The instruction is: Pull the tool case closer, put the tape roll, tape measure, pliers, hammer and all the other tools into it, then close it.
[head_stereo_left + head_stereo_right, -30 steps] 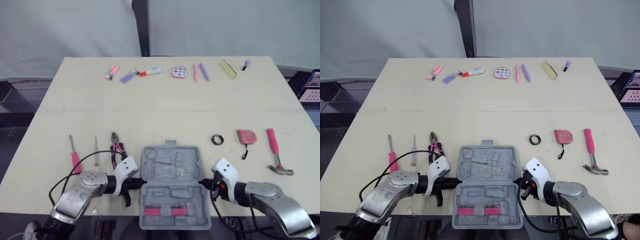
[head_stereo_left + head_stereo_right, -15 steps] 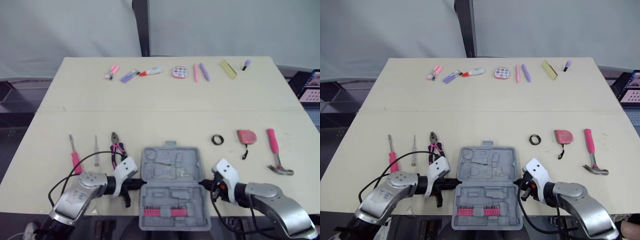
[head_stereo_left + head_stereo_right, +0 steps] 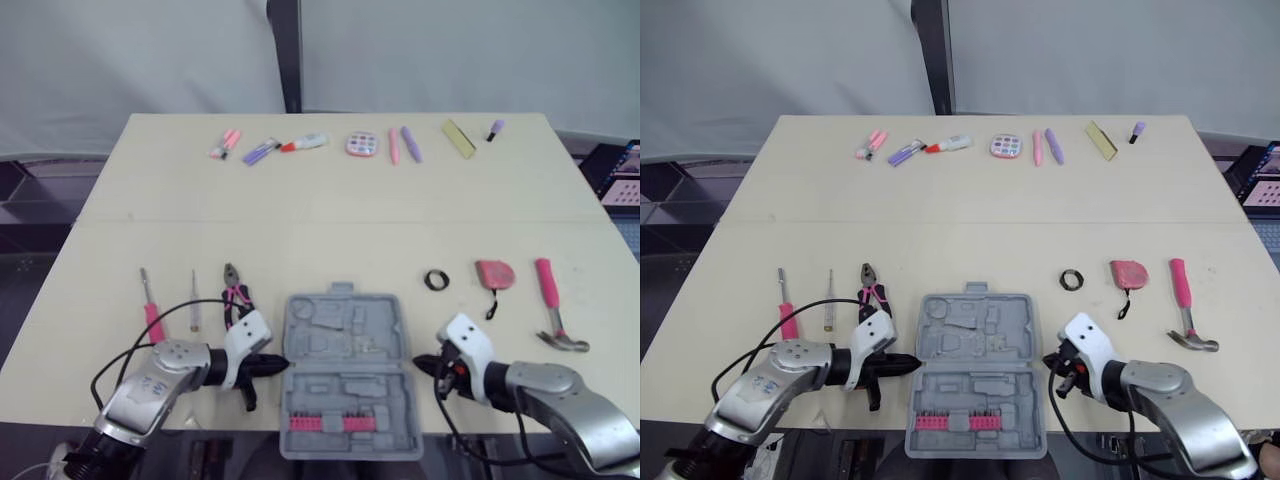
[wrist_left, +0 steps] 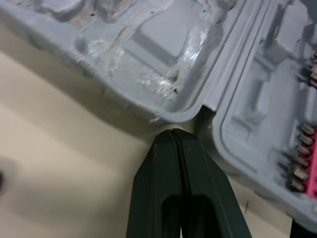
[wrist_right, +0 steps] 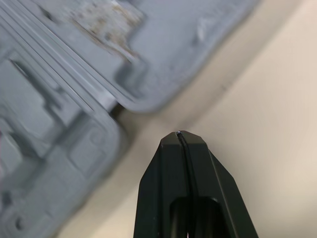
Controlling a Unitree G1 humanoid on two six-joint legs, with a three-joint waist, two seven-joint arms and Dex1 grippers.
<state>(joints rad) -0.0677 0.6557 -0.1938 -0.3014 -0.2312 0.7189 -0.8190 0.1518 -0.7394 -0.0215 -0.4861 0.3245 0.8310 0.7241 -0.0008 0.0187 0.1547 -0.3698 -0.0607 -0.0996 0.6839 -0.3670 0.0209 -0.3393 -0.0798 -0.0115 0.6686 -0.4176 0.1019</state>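
Left eye view: tool case (image 3: 346, 378) open, bits (image 3: 345, 424) inside.

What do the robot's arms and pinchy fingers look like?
The left arm and right arm are rounded silver-grey shells, each with a white block at the wrist and a thin black cable looping beside it. The left gripper and right gripper each have two smooth black fingers tapering to a point.

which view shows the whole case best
Right eye view: the open case lies whole, both halves and the pink bit row in sight. The left eye view shows the same. Each wrist view shows one side edge close up.
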